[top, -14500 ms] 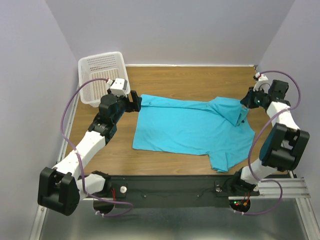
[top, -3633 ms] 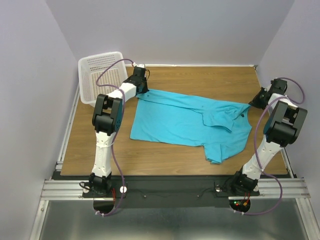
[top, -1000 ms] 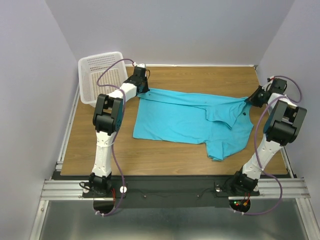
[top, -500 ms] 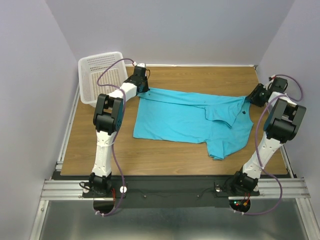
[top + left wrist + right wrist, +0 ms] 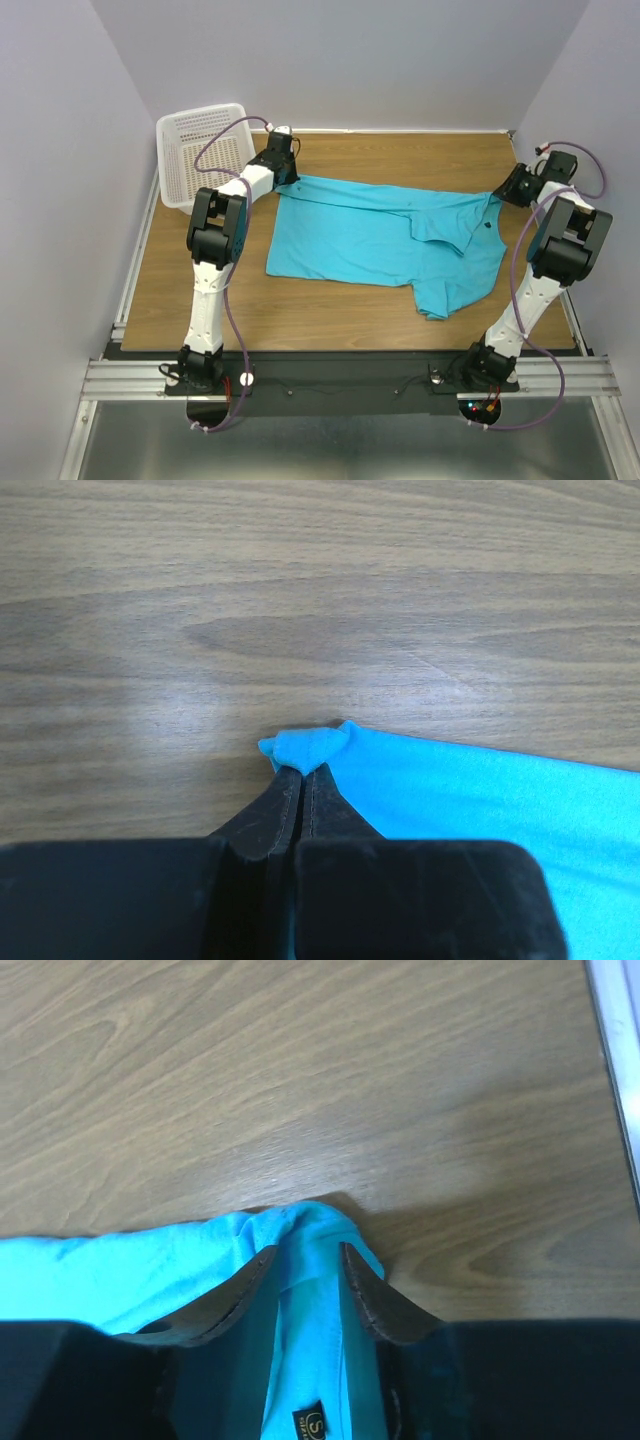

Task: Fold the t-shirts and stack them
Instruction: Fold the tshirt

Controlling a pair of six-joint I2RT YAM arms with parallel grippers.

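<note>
Shirt point(image 5: 370, 235) flat on table point(image 5: 400, 155), centre to right. Long axis runs 9-to-3 o'clock, tipped slightly toward 4. Collar end at 3, hem at 9, one sleeve sticking out toward 6. Plain turquoise, soft, lightly creased, collar flap folded over.

Left gripper point(image 5: 301, 772) clamped on hem's far corner, about 10 o'clock — small bunch of cloth pinched between closed fingers. Right gripper point(image 5: 307, 1252) at 3 o'clock, fingers apart, straddling bunched fold of cloth — not pinching.

White basket point(image 5: 200, 150) at 10 o'clock, apart from shirt.
</note>
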